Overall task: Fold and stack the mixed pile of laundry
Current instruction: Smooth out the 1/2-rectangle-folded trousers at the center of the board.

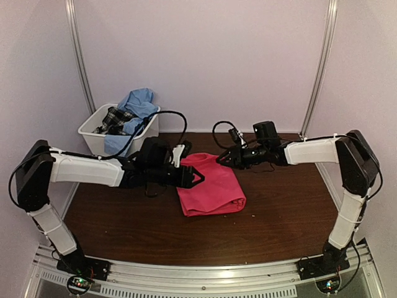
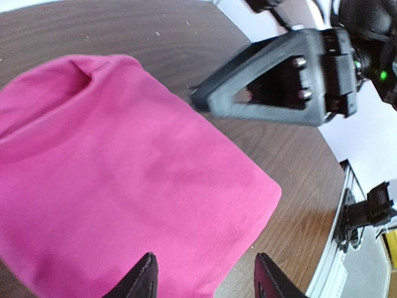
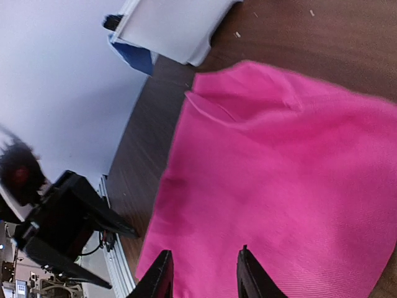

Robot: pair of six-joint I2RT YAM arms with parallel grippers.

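Note:
A bright pink-red cloth (image 1: pixel 211 184) lies folded on the brown table, also filling the left wrist view (image 2: pixel 118 186) and the right wrist view (image 3: pixel 279 186). My left gripper (image 1: pixel 197 178) hovers over its left edge, open and empty (image 2: pixel 205 279). My right gripper (image 1: pixel 222 159) hovers over its far right corner, open and empty (image 3: pixel 201 273). A light blue collared shirt (image 1: pixel 138 105) and a black-and-white plaid garment (image 1: pixel 115 118) sit in the white tub (image 1: pixel 93 138) at the back left.
The tub stands against the back wall, left of the cloth; its corner shows in the right wrist view (image 3: pixel 173 28). Walls close the table at back and sides. A metal rail (image 1: pixel 198 273) runs along the near edge.

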